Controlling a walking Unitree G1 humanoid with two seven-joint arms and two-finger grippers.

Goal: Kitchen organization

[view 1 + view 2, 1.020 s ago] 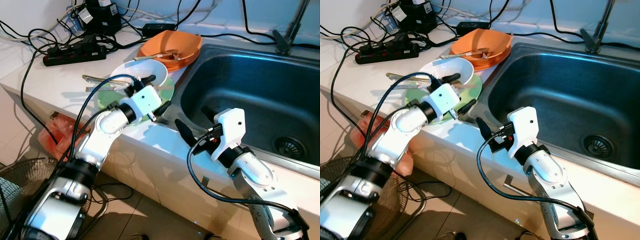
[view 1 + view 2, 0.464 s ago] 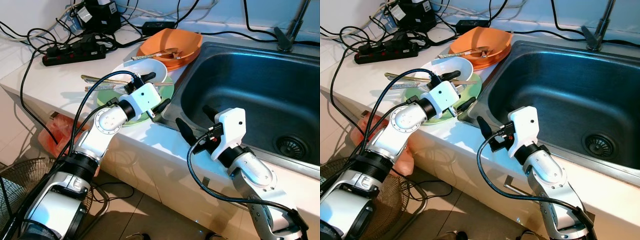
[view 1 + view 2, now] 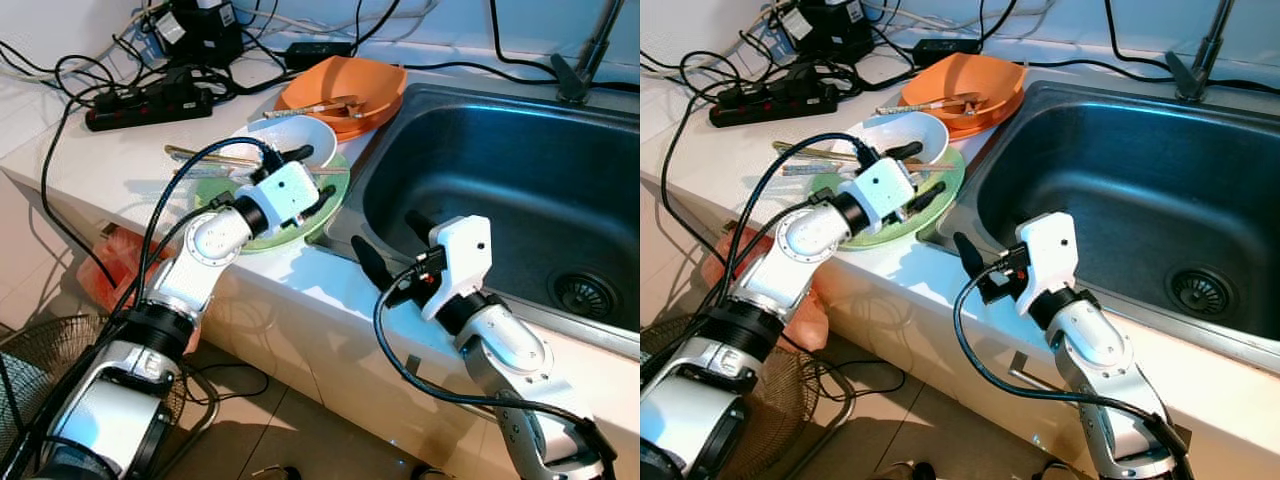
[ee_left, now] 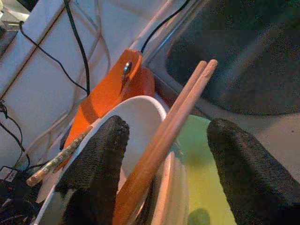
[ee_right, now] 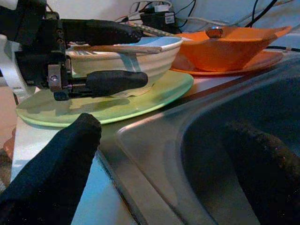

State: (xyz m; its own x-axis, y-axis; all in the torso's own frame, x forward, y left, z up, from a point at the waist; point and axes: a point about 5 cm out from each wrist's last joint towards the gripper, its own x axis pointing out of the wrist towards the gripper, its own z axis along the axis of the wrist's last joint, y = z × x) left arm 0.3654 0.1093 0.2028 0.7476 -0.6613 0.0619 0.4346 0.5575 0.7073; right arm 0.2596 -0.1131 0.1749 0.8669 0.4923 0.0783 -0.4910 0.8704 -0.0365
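Note:
A white bowl (image 3: 285,140) sits on a green plate (image 3: 290,228) on the counter beside the sink, with wooden chopsticks (image 4: 173,126) lying across its rim. My left gripper (image 3: 312,175) is open and straddles the bowl's near rim, one finger inside the bowl and the other outside above the plate. Behind it an orange bowl (image 3: 345,85) holds more chopsticks. My right gripper (image 3: 392,245) hovers open over the sink's near-left edge, holding nothing. The right wrist view faces the white bowl (image 5: 136,58) and the green plate (image 5: 140,101).
The deep steel sink (image 3: 520,170) lies to the right, with a faucet (image 3: 580,70) at the back. A black power strip (image 3: 150,103) and tangled cables occupy the back left of the counter. A fan (image 3: 30,350) and a red bag (image 3: 115,265) are on the floor at left.
My left gripper has barely moved; its fingers still straddle the white bowl's rim. The right arm has stayed where it was.

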